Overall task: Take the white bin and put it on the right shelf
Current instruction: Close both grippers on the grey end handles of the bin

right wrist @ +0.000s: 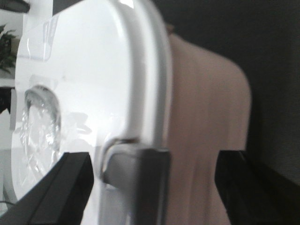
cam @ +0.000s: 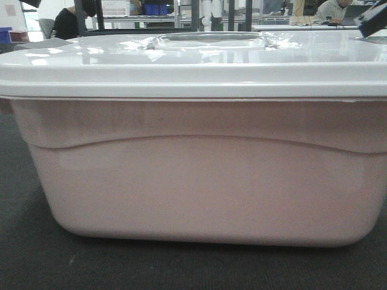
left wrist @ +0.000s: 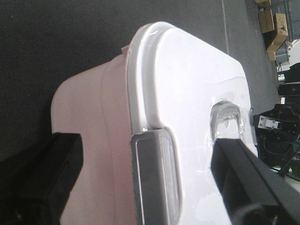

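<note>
The white bin (cam: 193,175) fills the front view. It has a milky pinkish body and a glossy white lid (cam: 181,60) with a recessed handle (cam: 208,39), and it stands on dark carpet. My left gripper (left wrist: 145,145) is open and straddles one end of the bin. One finger (left wrist: 42,178) is beside the body, the other (left wrist: 243,173) is over the lid, and a grey latch (left wrist: 154,178) lies between them. My right gripper (right wrist: 154,159) is open and straddles the other end the same way, around that end's grey latch (right wrist: 136,173). The right shelf is out of view.
Dark carpet (cam: 36,254) surrounds the bin. Behind it are tables, dark uprights (cam: 236,15), blue crates (cam: 155,9) and seated people (cam: 69,21). Cardboard boxes (left wrist: 274,23) and black equipment (left wrist: 276,126) lie beyond the bin in the left wrist view.
</note>
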Robot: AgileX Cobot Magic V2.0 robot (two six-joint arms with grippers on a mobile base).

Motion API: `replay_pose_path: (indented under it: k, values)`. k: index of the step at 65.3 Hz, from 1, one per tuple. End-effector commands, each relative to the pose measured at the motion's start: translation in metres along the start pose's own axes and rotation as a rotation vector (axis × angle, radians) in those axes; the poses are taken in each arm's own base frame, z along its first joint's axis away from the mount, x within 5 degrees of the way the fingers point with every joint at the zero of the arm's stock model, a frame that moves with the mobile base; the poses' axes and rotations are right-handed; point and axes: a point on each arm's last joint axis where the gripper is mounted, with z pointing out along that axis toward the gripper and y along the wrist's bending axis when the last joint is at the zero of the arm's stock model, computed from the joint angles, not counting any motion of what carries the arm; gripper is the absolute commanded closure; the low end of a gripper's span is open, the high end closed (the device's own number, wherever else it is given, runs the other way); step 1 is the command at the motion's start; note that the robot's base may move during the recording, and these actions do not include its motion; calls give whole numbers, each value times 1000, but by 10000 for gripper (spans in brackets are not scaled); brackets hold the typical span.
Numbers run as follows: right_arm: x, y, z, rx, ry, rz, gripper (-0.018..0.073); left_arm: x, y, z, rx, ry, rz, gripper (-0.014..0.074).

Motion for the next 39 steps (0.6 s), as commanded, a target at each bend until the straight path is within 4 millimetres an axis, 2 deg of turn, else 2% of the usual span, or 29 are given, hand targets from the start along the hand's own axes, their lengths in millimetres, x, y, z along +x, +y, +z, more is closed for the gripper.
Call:
replay_pose_path:
  k: [1,39]
  values:
    - [9,28,-5,-151,66,-59,-73,-2,-25,-8,137,5,30,136]
    - [11,39,-1,-194,67,-74,-73,-2,-25,-8,137,5,30,136]
